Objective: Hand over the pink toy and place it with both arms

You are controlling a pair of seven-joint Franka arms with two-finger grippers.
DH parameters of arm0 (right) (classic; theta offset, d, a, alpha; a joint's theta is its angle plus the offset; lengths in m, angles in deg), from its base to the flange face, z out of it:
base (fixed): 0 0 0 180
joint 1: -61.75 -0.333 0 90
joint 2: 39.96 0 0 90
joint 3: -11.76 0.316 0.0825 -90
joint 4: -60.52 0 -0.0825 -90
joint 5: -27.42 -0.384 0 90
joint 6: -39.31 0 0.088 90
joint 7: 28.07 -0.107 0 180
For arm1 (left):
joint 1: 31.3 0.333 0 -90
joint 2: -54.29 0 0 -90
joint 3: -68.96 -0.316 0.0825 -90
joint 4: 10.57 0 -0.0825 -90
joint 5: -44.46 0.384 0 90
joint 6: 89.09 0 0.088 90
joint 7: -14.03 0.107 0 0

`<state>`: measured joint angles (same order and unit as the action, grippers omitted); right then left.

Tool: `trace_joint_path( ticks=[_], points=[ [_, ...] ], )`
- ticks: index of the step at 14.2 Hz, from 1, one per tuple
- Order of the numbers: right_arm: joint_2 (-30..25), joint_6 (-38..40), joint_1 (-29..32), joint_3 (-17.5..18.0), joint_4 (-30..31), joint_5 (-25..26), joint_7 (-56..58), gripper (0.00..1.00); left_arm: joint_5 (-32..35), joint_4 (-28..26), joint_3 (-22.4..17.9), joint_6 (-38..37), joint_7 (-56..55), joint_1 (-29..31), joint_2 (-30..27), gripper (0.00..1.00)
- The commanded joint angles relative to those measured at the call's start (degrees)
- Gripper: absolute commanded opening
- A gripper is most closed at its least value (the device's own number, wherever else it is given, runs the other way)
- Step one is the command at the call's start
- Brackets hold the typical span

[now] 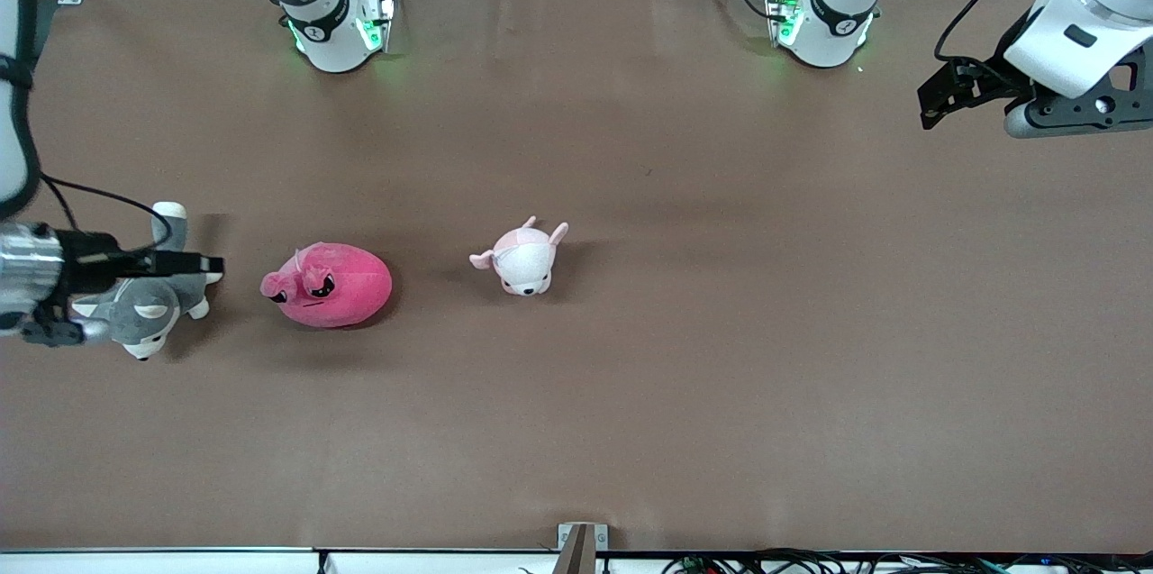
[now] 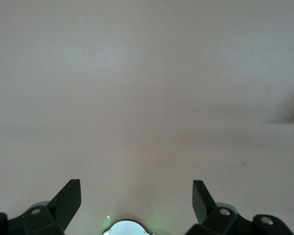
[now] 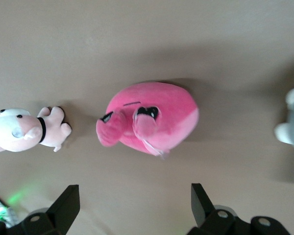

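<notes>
1. Your hot-pink rounded plush toy lies on the brown table, toward the right arm's end, free of both grippers.
2. Pale pink-and-white eared plush sits near it, at the toy's 3 o'clock in the front view.
3. Grey-and-white dog plush sits at the toy's 9 o'clock.
4. Your right gripper is over the dog plush, jaws spread wide, empty; the wrist view shows the toy below its fingers.
5. Your left gripper waits at the left arm's end, at 2 o'clock of the table, jaws apart, holding nothing.
</notes>
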<state>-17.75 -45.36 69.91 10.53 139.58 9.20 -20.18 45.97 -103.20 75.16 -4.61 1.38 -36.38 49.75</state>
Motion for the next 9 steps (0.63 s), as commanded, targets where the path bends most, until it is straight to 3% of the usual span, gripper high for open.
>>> trace_joint_path(
  ticks=[1,7,9],
  points=[
    [-6.5,-0.1,-0.1,1.3,1.8,6.6,-0.5,1.00,-0.9,-0.3,-0.4,0.7,0.8,0.2,0.7,1.00],
    [-13.8,-0.8,-1.4,1.4,0.7,18.2,-2.3,1.00,-0.8,1.4,0.0,1.5,0.8,-0.6,2.3,1.00],
    [-14.4,-1.7,-1.3,1.4,-0.3,18.8,-5.2,1.00,-1.0,1.5,0.0,1.6,0.8,-0.5,2.3,1.00]
  ],
)
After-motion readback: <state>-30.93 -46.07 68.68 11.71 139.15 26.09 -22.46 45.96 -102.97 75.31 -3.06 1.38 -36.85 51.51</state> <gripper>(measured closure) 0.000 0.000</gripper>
